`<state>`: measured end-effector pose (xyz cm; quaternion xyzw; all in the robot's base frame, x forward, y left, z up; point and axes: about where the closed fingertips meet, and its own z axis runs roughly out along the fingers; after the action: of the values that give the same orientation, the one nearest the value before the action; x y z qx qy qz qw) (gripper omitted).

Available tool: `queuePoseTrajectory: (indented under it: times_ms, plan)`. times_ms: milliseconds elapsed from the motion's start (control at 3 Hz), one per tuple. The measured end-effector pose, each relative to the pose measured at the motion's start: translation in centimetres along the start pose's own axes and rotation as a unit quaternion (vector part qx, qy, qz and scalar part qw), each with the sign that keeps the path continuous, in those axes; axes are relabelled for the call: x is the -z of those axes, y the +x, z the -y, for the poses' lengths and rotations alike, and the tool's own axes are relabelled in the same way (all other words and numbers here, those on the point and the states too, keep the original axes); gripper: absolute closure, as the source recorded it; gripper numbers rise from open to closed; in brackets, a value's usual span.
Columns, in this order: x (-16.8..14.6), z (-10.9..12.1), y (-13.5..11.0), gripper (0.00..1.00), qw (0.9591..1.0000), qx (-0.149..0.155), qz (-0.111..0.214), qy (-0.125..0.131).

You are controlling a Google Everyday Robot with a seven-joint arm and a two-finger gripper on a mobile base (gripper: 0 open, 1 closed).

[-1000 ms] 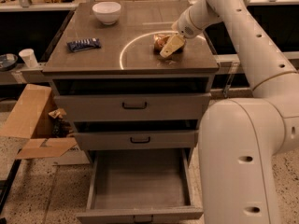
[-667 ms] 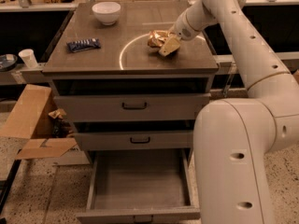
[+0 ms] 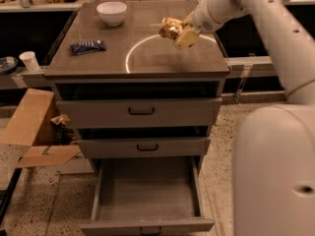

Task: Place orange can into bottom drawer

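Note:
The orange can [image 3: 170, 28] is a shiny golden-orange crumpled lump held above the cabinet top at its back right. My gripper [image 3: 180, 33] is shut on the can, with a pale finger [image 3: 186, 37] showing just right of it. The white arm reaches in from the upper right. The bottom drawer [image 3: 147, 191] is pulled out at the foot of the cabinet, its flat floor bare, with a small dark handle on its front edge.
A white bowl [image 3: 111, 13] stands at the back left of the cabinet top [image 3: 98, 63]. A dark blue snack bar [image 3: 88, 46] lies left of centre. Two grey drawer fronts [image 3: 140, 112] are shut. A cardboard box [image 3: 34, 132] and a white cup [image 3: 29, 61] are at the left.
The gripper has lifted the orange can off the cabinet top and carried it a little upward and to the left. The drawer and the other objects have not moved.

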<state>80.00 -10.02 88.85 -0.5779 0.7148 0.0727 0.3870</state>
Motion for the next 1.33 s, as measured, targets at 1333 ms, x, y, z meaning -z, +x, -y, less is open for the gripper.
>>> queuePoseTrajectory:
  times_ms: [1333]
  plan:
    - [2.6,-7.4,-0.7,1.00,0.9989,0.009,0.000,-0.047]
